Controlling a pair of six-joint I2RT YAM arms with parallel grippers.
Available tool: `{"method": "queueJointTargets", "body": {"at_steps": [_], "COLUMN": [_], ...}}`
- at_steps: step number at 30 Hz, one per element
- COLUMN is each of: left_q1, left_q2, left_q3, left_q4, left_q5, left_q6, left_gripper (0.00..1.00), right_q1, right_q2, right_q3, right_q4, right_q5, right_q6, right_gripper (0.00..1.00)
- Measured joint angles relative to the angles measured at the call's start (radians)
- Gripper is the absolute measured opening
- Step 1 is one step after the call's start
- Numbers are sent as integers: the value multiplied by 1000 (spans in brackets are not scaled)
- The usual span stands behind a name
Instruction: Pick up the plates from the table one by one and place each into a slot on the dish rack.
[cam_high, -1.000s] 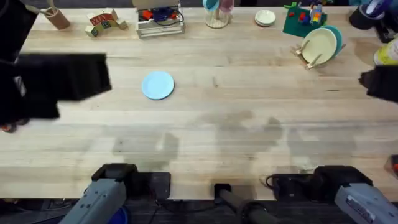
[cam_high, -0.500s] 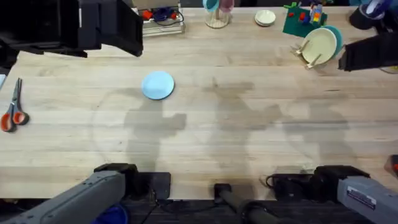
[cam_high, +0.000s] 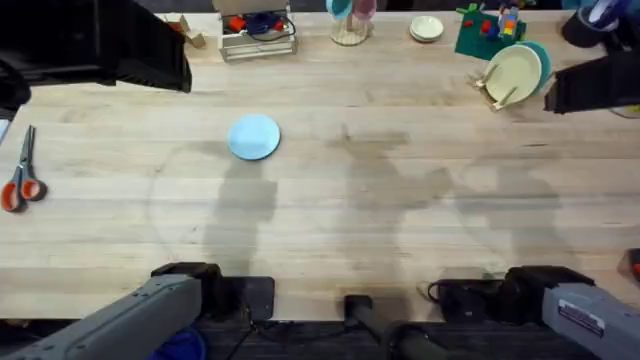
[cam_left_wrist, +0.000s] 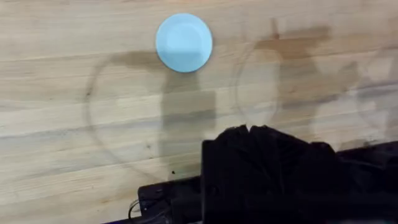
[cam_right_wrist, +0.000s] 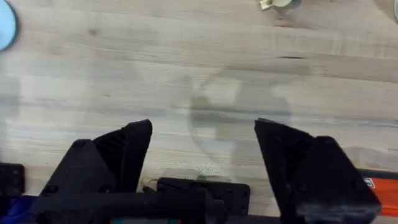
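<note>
Plates are the job here, and one small round pale blue plastic plate (cam_high: 254, 136) lies flat on the pale wooden plank worktop (cam_high: 400, 230), well apart from the small light wood dish rack (cam_high: 497, 92). The rack stands far to one side of the blue plate, at the back of the worktop, and a round cream plate (cam_high: 513, 71) already leans in it with a teal one behind.

My guess is that the step in hand is getting ready to fetch the blue plate. No fingers touch it. The left gripper (cam_left_wrist: 249, 134) hangs high above the worktop with the blue plate (cam_left_wrist: 183, 42) in front of it; its fingers look pressed close together. The right gripper (cam_right_wrist: 203, 149) holds nothing and its fingers stand wide apart.

Next, an arm needs to come down beside the blue plate, get a finger under its thin edge, and carry it to a free slot.

Half a second ago the left arm's dark shape sat closer to the blue plate; now it has slid away. The plate has not moved.
</note>
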Motion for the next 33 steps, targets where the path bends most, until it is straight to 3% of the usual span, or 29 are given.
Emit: {"method": "queueJointTargets", "body": {"at_steps": [17,22,28,33], "left_q1": [12,87,204,264], "left_q2": [0,1,57,133], "left_q3": [0,0,1,-21], "left_q4": [0,2,0,0], "left_q5": [108,214,374,477], "left_q6": [1,43,151,244], "left_gripper": [43,43,43,43], "right_q1": [0,0,0,0], "right_q2": [0,0,0,0], "right_q3": [0,0,0,0], "right_q4": [1,1,1,1], "right_q5": [0,0,0,0], "right_q6": [0,0,0,0], "right_gripper": [995,993,993,994]}}
